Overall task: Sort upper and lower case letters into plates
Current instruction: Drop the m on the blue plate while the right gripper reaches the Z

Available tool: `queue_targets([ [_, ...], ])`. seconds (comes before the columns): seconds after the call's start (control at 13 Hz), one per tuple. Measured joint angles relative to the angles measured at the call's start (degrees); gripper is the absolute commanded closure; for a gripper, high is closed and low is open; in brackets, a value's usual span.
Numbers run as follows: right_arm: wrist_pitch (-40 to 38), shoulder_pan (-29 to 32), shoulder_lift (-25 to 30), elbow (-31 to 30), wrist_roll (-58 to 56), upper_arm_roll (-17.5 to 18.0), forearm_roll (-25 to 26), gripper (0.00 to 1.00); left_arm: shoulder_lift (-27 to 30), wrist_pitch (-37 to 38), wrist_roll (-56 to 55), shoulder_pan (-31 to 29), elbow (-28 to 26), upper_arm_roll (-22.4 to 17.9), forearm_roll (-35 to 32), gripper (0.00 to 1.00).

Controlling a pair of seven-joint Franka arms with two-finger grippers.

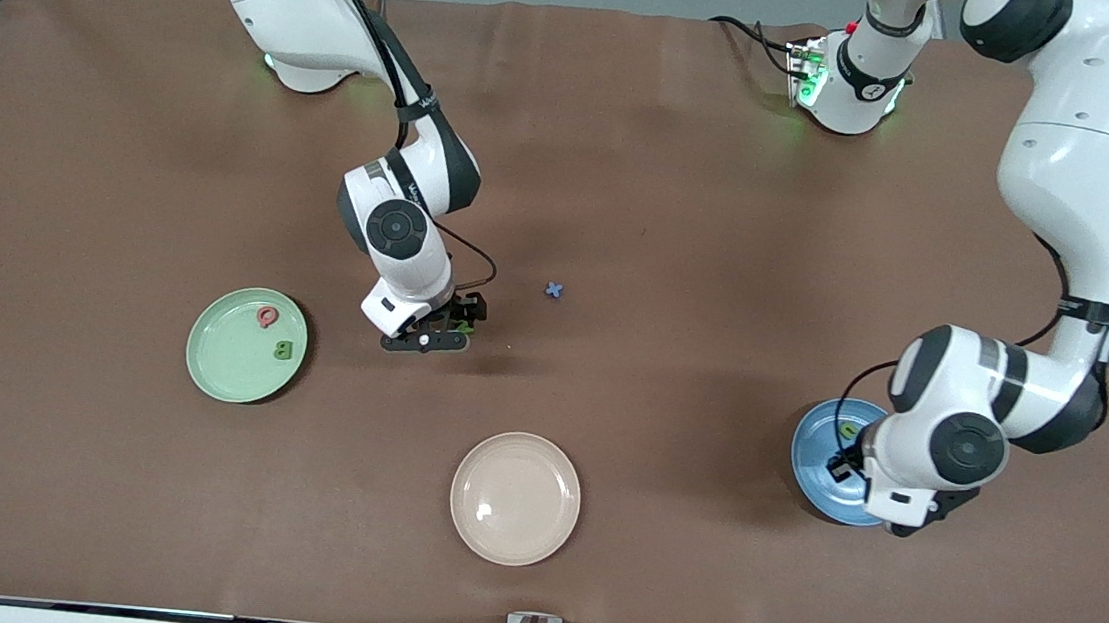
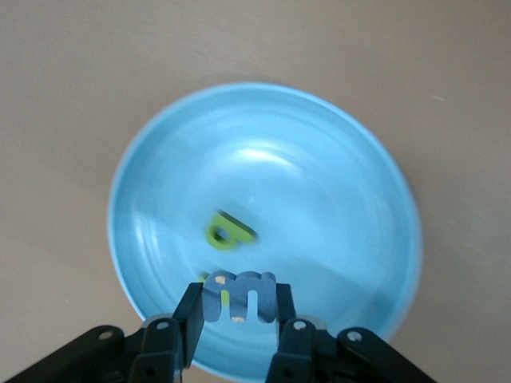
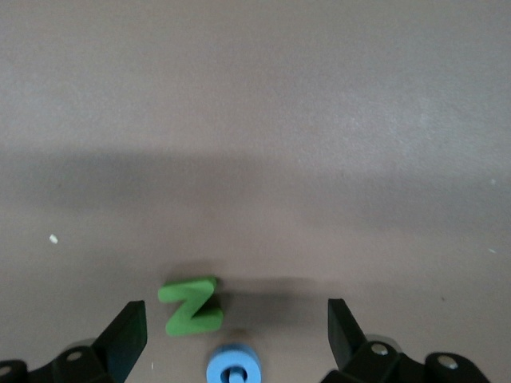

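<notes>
Two letters, a green Z (image 3: 192, 307) and a blue ring-shaped letter (image 3: 233, 367), lie on the table between the right gripper (image 3: 235, 335)'s wide-open fingers, while the left gripper (image 2: 239, 319) pinches a slate-blue letter (image 2: 242, 294) over the blue plate (image 2: 343, 175).

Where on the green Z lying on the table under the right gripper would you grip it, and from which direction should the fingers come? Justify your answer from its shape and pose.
The green Z lies flat on the table, so come straight down from above. The right gripper is open with the Z between its fingers; closing on the letter's two outer edges probably holds best. A blue letter lies close beside it, so avoid catching that.
</notes>
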State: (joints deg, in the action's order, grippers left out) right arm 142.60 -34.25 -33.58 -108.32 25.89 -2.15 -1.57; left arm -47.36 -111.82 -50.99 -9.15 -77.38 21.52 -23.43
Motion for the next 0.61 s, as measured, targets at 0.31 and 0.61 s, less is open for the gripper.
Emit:
queue_targets([
  [0.31,3.0,-0.7,-2.2,0.0,2.8,0.0,0.2,0.0,-1.6,-2.2,0.7,0.4,-0.1,0.4,0.0,0.0],
  [0.61,3.0,-2.2,-2.3,0.0,5.5,0.0,0.2,0.08,-1.9,-4.9,0.4,0.9,-0.1,1.9,0.1,0.0],
])
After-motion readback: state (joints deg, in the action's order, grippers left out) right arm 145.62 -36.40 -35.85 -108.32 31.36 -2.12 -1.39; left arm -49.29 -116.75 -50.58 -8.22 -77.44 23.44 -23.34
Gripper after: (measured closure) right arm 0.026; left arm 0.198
